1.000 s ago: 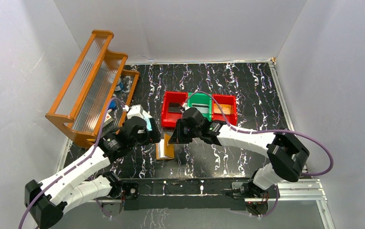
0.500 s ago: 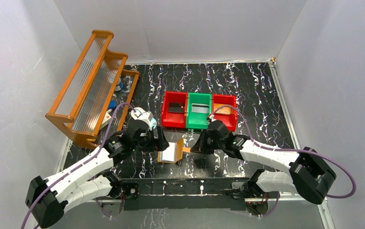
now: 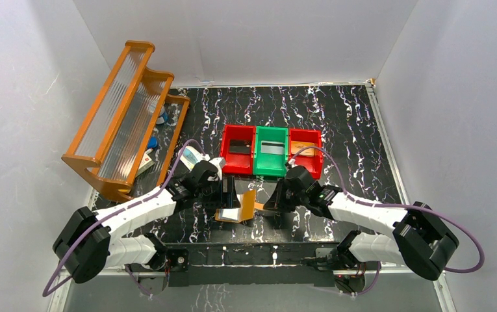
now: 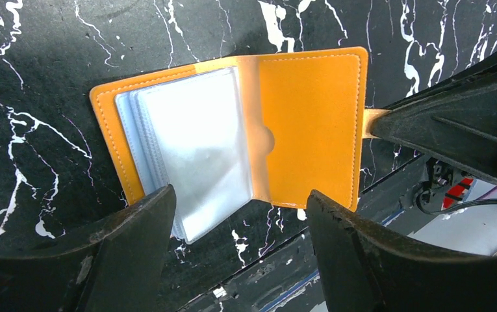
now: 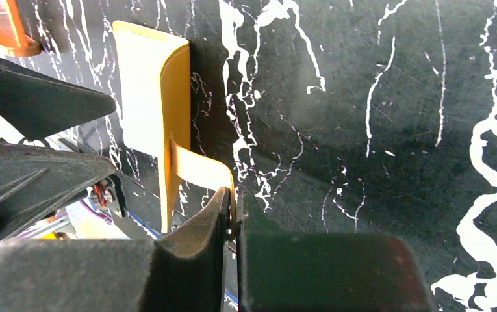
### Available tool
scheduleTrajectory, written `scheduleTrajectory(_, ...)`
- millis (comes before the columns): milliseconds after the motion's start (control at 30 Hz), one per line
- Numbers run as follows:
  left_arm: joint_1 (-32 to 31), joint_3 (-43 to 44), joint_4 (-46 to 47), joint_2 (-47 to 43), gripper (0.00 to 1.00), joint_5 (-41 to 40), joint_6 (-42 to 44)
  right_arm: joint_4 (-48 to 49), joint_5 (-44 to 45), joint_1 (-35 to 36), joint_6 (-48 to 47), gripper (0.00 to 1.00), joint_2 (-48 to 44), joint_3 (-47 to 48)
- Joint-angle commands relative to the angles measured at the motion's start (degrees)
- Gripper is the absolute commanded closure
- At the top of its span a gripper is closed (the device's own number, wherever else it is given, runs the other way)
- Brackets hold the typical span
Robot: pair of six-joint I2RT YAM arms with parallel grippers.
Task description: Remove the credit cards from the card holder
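The card holder (image 4: pixel 304 123) lies open like a book on the black marbled worktop (image 3: pixel 336 123), near its front edge and between the two arms. One half, the one with the clear sleeves, rests flat. The other cover appears tilted up off the surface in the top view. The credit cards (image 4: pixel 193 149) are seen as a pale blue-grey, shiny stack inside those sleeves, none of them drawn out yet.

The right pincer (image 5: pixel 234 208) is clamped together on the small orange tab (image 5: pixel 197 168) at the outer edge of the raised cover, so the holder is pinned open from that side. The left pincer (image 4: pixel 239 201) hangs directly above the holder with its fingers spread wide apart and nothing between them.

The coming move is judged to belong to the left arm, since the right one is occupied with the tab. From the left wrist view, the opened holder's long axis runs across the gap, from one finger towards the other. The card stack sits off centre, on the side away from the tab. The cards' own long edges run crosswise to that axis.

A shift towards the sleeve half would probably be needed before the fingers are lowered. Which edge of the sleeves is open cannot be told. A slip on the glossy plastic is considered a risk.
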Motion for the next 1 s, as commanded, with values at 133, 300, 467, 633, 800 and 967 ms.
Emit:
scheduleTrajectory(133,-0.3,1.5,-1.5,1.0,0.28,-0.3,0.6,0.8,0.2,-0.7,2.2,0.91,1.5,-1.4)
scheduleTrajectory(300,-0.2,2.0,-0.6,4.3,0.33,1.8,0.9,1.1,0.2,-0.8,3.1,0.91,1.4,-1.9)
scheduleTrajectory(467,-0.3,2.1,-0.1,5.1,0.43,2.0,0.6,1.4,0.1,-0.8,3.6,0.91,1.6,-2.4)
scheduleTrajectory(633,-0.3,2.9,1.5,2.2,0.47,3.0,0.6,1.9,-0.1,-0.8,4.0,0.91,1.9,-3.3)
scheduleTrajectory(800,-0.3,3.9,3.8,1.6,0.54,9.0,1.5,1.8,-0.1,-0.8,4.3,0.90,2.6,-3.5)
scheduleTrajectory(967,-0.4,3.5,9.5,6.4,0.53,16.7,0.6,2.5,-0.4,-0.8,4.5,0.88,4.1,-3.4)
